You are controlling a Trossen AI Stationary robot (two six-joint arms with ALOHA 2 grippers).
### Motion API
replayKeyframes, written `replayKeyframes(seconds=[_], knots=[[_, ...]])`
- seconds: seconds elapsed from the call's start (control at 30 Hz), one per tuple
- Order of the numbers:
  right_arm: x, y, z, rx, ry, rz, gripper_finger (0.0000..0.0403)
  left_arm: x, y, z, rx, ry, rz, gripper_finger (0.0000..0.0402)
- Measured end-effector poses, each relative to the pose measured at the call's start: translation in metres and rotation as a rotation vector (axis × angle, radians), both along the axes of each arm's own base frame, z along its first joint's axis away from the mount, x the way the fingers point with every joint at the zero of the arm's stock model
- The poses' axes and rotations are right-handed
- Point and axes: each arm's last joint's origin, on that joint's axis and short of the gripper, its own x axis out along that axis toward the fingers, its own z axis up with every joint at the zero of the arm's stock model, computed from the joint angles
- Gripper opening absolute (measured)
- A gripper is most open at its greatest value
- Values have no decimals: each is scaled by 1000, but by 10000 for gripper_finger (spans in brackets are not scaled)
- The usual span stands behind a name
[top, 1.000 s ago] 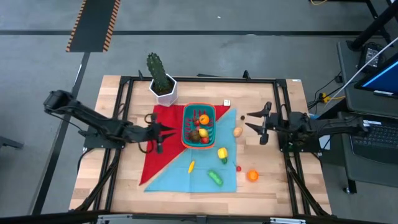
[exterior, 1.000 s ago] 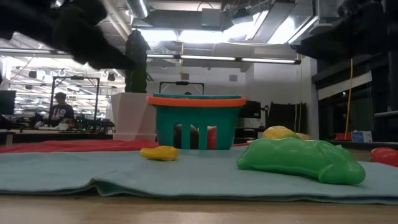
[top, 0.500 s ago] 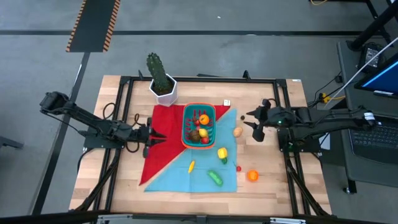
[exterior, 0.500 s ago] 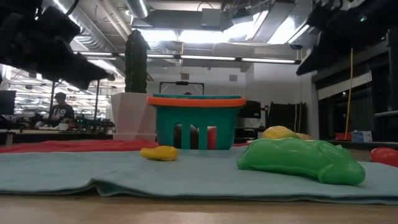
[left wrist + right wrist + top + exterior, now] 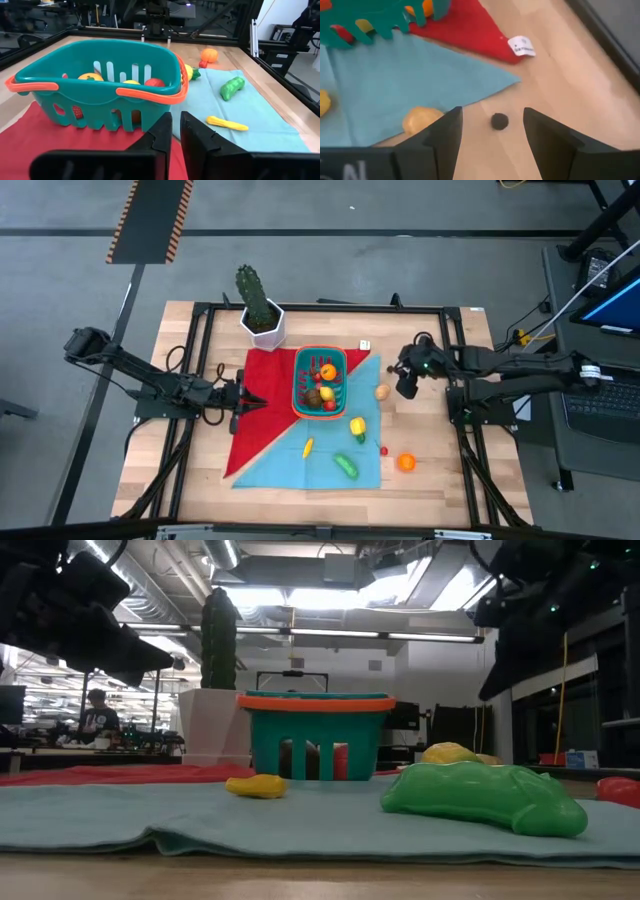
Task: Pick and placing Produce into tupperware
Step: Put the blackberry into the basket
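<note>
The teal tupperware with an orange-red rim stands on a red cloth and holds several produce pieces. It also shows in the left wrist view. Loose produce lies on the blue cloth and wood: a tan piece, a yellow piece, a yellow banana, a green piece, a small red piece and an orange. My left gripper is shut and empty, left of the tupperware. My right gripper is open and empty, tipped down over the wood beside the tan piece.
A cactus in a white pot stands behind the tupperware. A small dark thing lies on the wood under my right gripper's open fingers. A white tag lies by the red cloth's corner. A black frame borders the table.
My left gripper has drawn back from the tupperware toward the table's left edge and has shut. My right gripper has moved toward the table's left, nearer the tan piece, and has tipped downward, staying open.
</note>
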Motion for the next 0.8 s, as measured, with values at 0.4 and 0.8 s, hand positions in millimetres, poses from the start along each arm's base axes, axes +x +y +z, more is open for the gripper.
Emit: replayKeyframes(seconds=[0.4, 0.8], knots=[[17, -8, -23, 14, 135, 18, 213, -1, 1, -3, 10, 29, 20, 7], [33, -18, -49, 53, 246, 55, 213, -1, 1, -3, 11, 29, 21, 14]])
